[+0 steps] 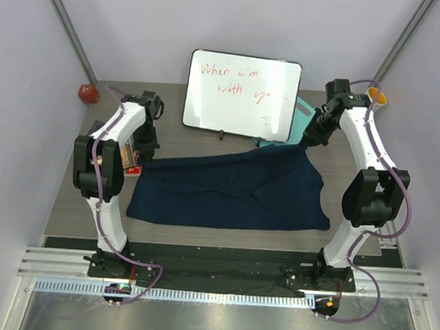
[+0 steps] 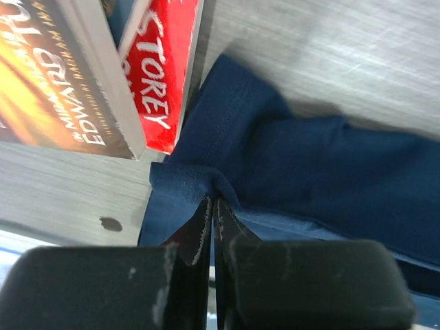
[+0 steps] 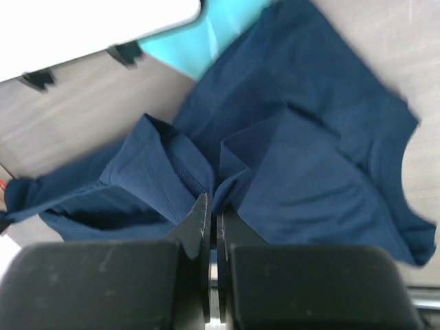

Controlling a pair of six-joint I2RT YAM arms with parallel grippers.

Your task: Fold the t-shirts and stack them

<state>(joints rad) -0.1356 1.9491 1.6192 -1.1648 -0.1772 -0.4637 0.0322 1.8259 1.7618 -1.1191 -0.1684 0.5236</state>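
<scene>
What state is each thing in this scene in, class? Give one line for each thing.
Dark navy fabric t-shirt: lying spread out, far edge pinched at both ends.
Left gripper: shut on the shirt's edge.
Right gripper: shut on the shirt's edge.
White rectangular whiteboard: propped up, red writing on it.
Two paperback books: closed.
Flat teal board: partly covered by whiteboard and shirt.

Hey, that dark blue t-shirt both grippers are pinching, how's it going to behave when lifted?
Probably floppy: the t-shirt bunches into folds at the left gripper and right gripper. Its middle would likely sag between them. It looks thin, so probably light for its size.
</scene>
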